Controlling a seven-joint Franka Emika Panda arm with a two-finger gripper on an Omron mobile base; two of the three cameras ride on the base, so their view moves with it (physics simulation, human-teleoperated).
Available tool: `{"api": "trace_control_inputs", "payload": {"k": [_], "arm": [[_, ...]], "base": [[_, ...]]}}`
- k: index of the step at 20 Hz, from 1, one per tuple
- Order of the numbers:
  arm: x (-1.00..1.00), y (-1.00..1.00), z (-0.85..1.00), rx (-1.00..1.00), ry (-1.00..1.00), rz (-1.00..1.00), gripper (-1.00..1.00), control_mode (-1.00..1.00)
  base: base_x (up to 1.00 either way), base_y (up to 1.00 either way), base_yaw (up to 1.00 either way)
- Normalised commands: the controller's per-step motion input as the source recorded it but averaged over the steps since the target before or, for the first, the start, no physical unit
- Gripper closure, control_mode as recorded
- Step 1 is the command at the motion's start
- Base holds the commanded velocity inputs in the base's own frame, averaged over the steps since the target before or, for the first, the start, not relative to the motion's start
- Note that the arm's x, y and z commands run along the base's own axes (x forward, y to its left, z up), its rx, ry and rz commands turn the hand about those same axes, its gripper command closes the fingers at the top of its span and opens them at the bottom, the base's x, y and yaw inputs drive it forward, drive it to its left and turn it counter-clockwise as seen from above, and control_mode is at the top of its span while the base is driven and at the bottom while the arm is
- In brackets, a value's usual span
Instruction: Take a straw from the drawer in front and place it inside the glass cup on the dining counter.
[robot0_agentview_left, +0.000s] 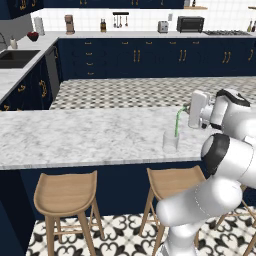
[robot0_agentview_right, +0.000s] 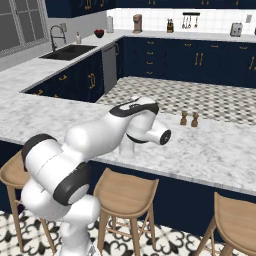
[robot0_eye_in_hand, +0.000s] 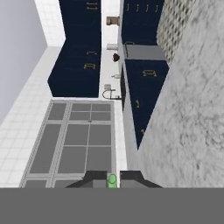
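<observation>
My hand was pinched shut on the bent top of the straw — its lower end stood inside the glass cup on the table. It looked featherlight and crushable, the glass easy to tip — a light grip near the top suited it.

Clear smooth glass cup below the tool, matt light-green plastic-looking straw in it, polished marbled stone bench beneath, smooth wooden stools nearer.
</observation>
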Motion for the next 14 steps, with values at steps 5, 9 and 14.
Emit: {"api": "trace_control_inputs", "payload": {"k": [5,9,14], "arm": [[0.09,-0.01,-0.13,0.0,-0.01,0.0,1.0,-1.0],[0.11,-0.02,-0.08,0.0,-0.02,0.0,1.0,-1.0],[0.12,-0.03,-0.03,0.0,-0.01,0.0,1.0,-1.0]], "base": [[0.0,0.0,0.0],[0.0,0.0,0.0],[0.0,0.0,0.0]]}}
